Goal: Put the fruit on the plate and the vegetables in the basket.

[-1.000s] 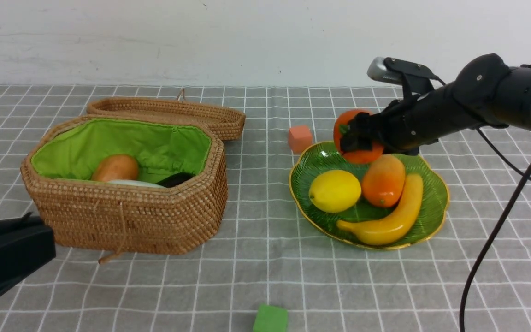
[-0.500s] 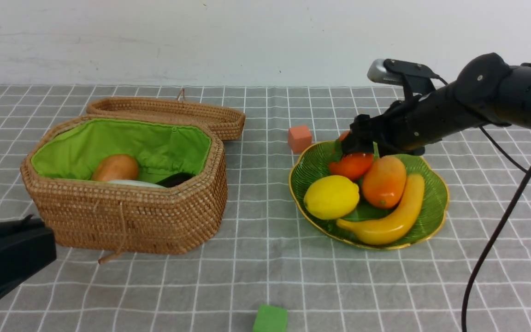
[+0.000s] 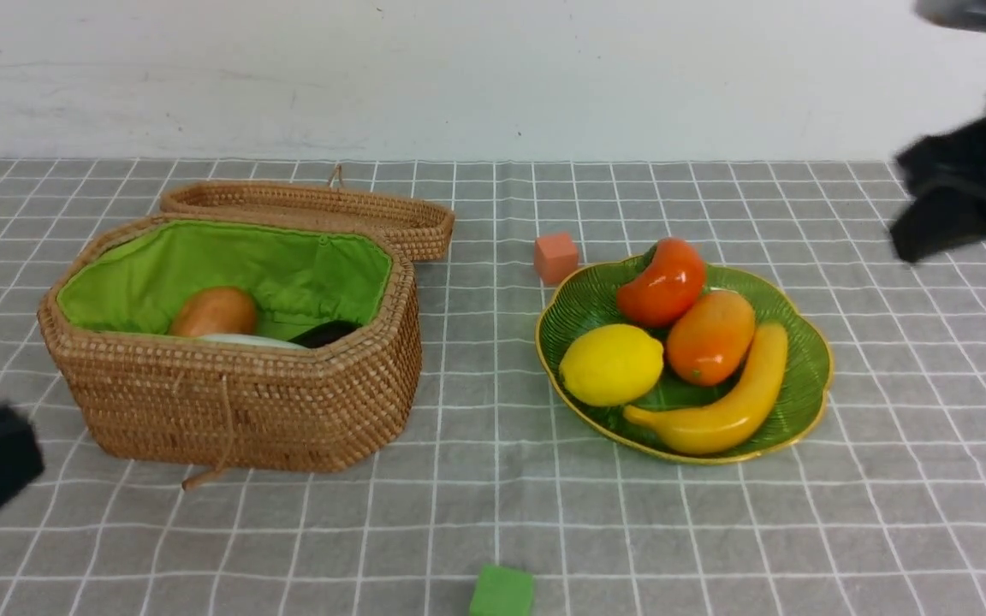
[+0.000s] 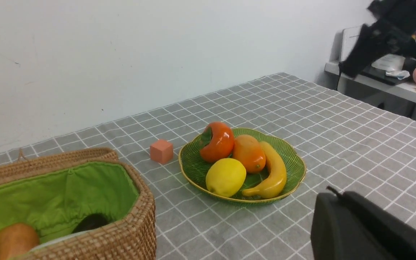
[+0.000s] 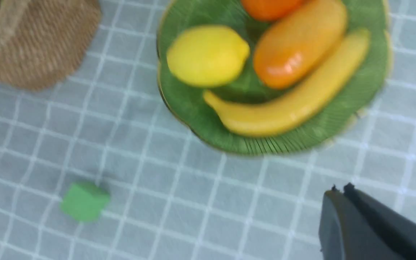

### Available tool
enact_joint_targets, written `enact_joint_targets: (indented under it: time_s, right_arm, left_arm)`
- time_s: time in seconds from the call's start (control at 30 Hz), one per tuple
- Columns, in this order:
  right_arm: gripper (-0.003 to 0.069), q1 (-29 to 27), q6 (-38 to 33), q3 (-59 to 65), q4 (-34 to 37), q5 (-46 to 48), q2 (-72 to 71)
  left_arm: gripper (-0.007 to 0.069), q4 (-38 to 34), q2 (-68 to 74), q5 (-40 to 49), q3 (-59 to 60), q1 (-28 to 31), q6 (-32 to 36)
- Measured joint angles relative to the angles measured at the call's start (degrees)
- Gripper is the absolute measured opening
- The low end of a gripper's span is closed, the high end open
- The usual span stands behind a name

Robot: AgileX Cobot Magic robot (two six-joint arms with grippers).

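A large brown woven wicker basket [image 3: 232, 342] stood on the left of the tabletop [image 3: 493, 513], its attached woven lid [image 3: 313, 210] lying open behind it. Inside lay a brown-orange oval potato [image 3: 215, 312], a long white radish [image 3: 253, 340] and a long dark purple eggplant [image 3: 326, 332]. To the right sat a shallow green leaf-shaped glass plate [image 3: 805, 376]. On it, a round orange persimmon [image 3: 662, 282] lay at the back, a yellow lemon [image 3: 611, 364] front left, an orange-yellow mango [image 3: 709, 336] in the middle, and a curved yellow banana [image 3: 728, 402] along the right. A small orange cube [image 3: 556, 257] stood just behind the plate's left edge; a small green cube [image 3: 501, 591] sat nearest, well apart from both.
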Motion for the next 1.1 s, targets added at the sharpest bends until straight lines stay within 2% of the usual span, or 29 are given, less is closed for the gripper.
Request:
enact_joint_targets:
  time_s: [0.1,0.27,0.47,0.53,0.8,1.1]
  right_arm:
    - [-0.0016,0.00,1.49,6.80,-2.35,0.54,-9.08]
    - [-0.0007,0.00,5.12,23.71,-6.59,0.64,-33.76]
    - [-0.0006,0.00,12.35,37.27,-11.69,-2.77,-56.75]
    - [-0.0006,0.00,13.26,39.17,-12.44,-5.05,-58.88]
    - [0.0018,0.00,17.03,54.94,-12.57,-30.78,-62.23]
    - [0.0044,0.00,17.38,68.34,-14.02,-35.23,-61.87]
  left_arm:
    - [-0.0013,-0.05,-4.34,-3.06,4.98,0.00,-0.80]
    - [-0.0013,-0.05,-10.35,-12.49,14.55,0.00,-1.10]
    - [-0.0013,-0.29,-10.87,-15.07,19.47,0.00,-1.15]
    - [-0.0013,-0.34,-10.87,-15.13,20.38,0.00,-1.15]
    - [-0.0013,-0.45,-10.87,-15.25,23.72,0.00,-1.32]
    - [-0.0013,-0.47,-10.87,-15.30,23.72,0.00,-1.37]
